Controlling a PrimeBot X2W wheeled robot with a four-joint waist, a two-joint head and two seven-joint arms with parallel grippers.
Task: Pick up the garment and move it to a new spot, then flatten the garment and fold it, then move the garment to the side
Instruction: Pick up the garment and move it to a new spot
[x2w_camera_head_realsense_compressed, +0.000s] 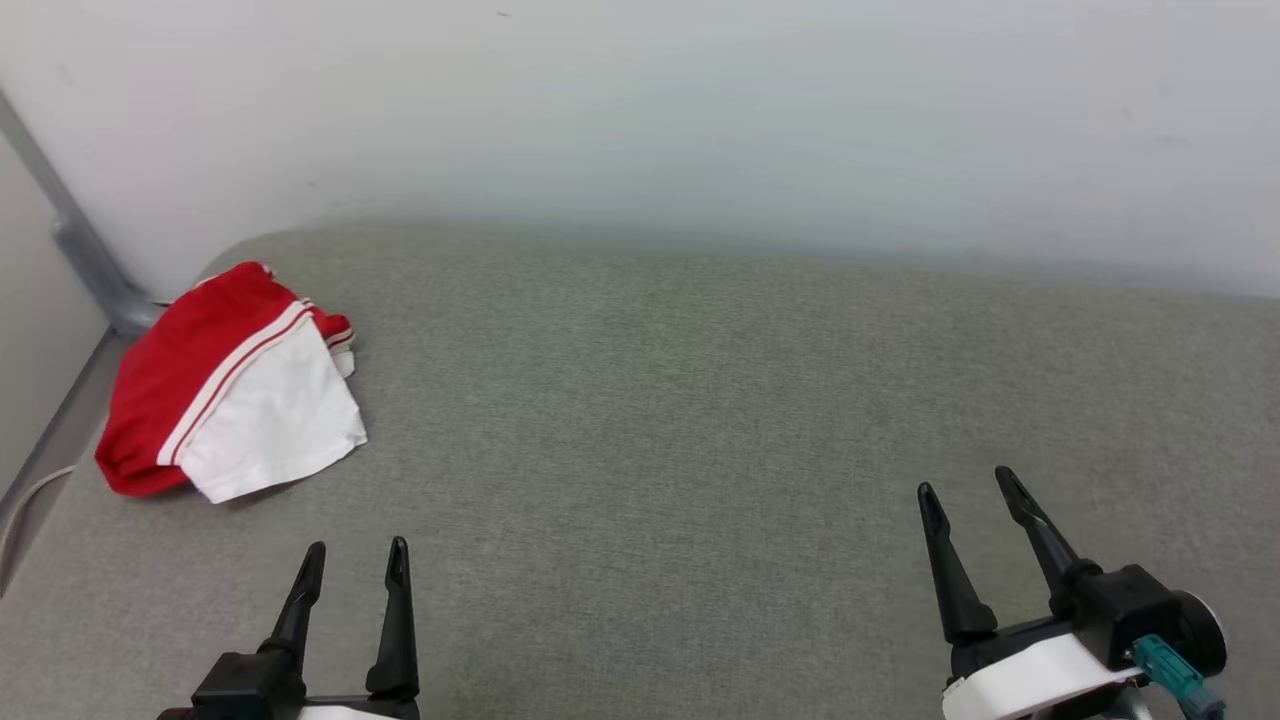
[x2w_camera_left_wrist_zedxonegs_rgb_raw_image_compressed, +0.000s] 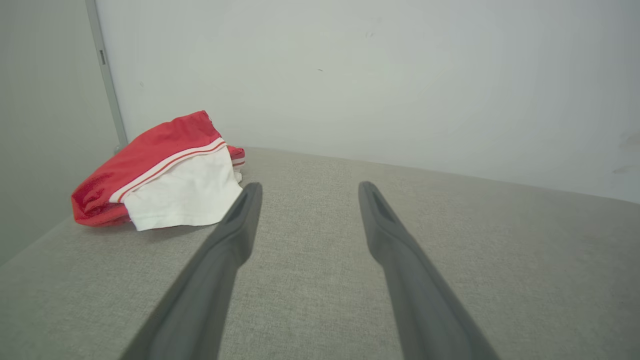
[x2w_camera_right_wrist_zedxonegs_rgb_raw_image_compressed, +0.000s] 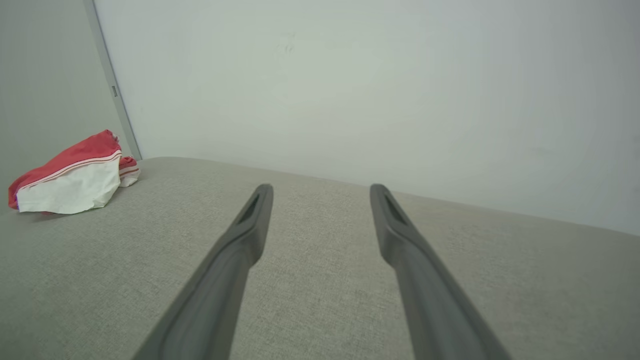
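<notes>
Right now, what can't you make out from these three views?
- Garment: lettering hidden in all views; it is folded over itself, showing only red body, striped trim and a white sleeve.
- Left gripper: base cut off by the head view's bottom edge.
- Pale cable: one end leaves the head view's left edge, the other goes behind the grey surface.

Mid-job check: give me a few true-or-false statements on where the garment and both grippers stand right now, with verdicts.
1. The garment lies as a compact bundle at the far left of the grey padded surface. True.
2. The left gripper is shut on the garment. False: it is open, holds nothing and is apart from the cloth.
3. The right gripper is open and empty. True.
4. The garment is spread flat in the middle of the surface. False: it sits bundled near the left corner, by the wall.
5. The right gripper is the nearer one to the garment. False: the left gripper is nearer.
</notes>
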